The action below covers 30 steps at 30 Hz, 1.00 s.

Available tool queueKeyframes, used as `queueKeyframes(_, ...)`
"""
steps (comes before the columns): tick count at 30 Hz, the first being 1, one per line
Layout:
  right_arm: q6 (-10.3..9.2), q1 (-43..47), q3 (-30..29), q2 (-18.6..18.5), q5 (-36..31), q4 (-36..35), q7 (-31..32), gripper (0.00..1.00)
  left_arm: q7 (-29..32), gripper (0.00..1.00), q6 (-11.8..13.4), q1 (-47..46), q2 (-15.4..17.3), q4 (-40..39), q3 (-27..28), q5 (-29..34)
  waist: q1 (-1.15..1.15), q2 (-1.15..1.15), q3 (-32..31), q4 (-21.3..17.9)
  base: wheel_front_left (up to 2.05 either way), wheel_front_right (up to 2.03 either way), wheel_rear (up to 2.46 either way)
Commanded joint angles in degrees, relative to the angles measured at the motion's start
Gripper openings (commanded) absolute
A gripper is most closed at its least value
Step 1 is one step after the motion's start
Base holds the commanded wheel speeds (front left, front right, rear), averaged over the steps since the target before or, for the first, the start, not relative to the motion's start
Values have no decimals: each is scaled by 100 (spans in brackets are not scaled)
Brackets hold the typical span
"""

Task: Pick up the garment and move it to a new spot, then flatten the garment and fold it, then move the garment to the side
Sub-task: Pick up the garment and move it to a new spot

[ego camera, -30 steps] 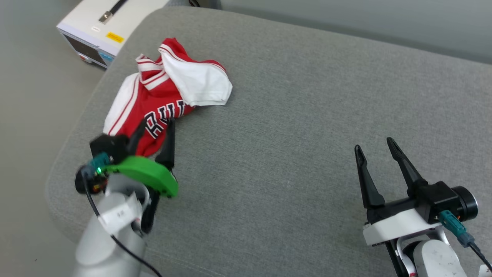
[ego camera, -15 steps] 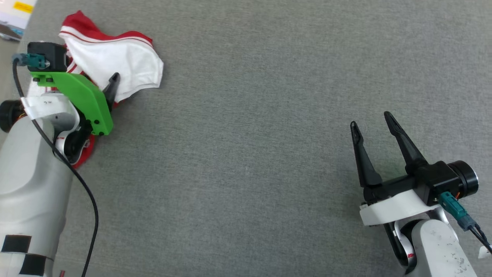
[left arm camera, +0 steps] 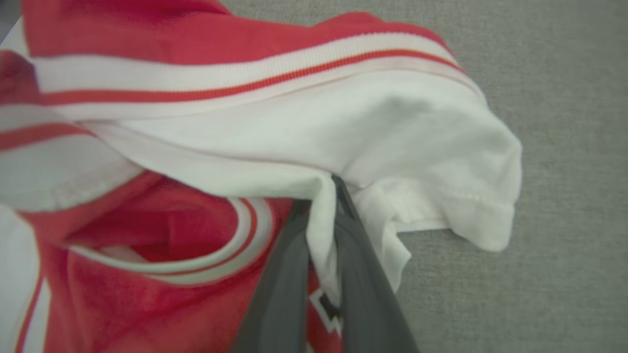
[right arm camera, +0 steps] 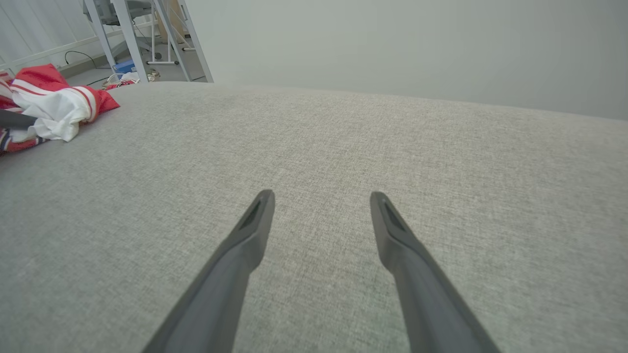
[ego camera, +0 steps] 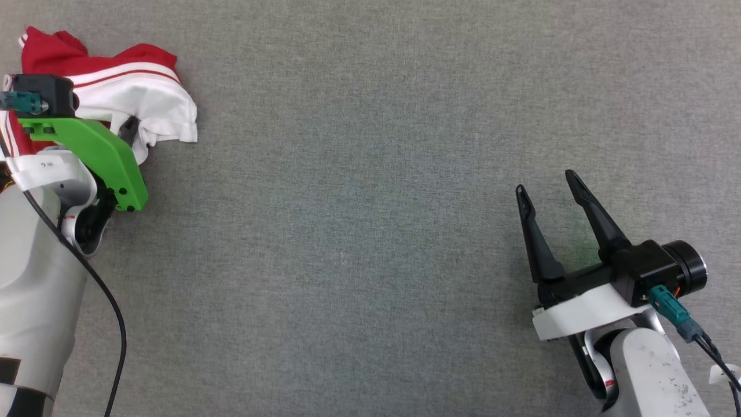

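Head view: shirt (ego camera: 139, 101) lies crumpled at upper left of grey cushion (ego camera: 370, 243). L gripper (ego camera: 131, 128) is at its white sleeve. R gripper (ego camera: 546, 182) is spread, well apart at lower right.
L wrist view: fingers (left arm camera: 284, 274) pressed together, pinching a white fold of shirt.
R wrist view: fingers apart over cushion, shirt at far left.

The left gripper (left arm camera: 321, 193) pinches a fold of the red jersey T-shirt (left arm camera: 196, 44) at its white sleeve (left arm camera: 417, 142). The striped collar (left arm camera: 245, 245) lies left of that sleeve and grey upholstery (left arm camera: 569, 255) right of it.
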Motion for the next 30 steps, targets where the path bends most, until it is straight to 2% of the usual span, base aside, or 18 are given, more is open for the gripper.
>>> queueKeyframes(1,-5,-28,16,20,32,29,-52,100,-144,0,-19,99,19,-30,-69,-31,-1,-1,-266,35,0,0,0)
queueKeyframes(8,-5,210,-180,50,29,132,-52,100,-743,0,-19,325,32,-405,-198,-135,-1,-1,-1005,28,0,0,0)
queueKeyframes(16,-5,586,-246,65,226,187,-52,100,-769,0,18,777,-314,-1167,-619,-70,-1,-1,-1876,-81,0,0,0)
queueKeyframes(24,-5,837,-450,67,309,139,-52,100,-787,0,196,1089,-1054,-1598,-1117,24,-1,-1,-2337,-452,0,0,0)
queueKeyframes(30,-5,876,-673,67,303,67,-52,100,-942,0,371,1100,-1825,-1343,-1547,185,-1,-1,-2384,-888,0,0,0)
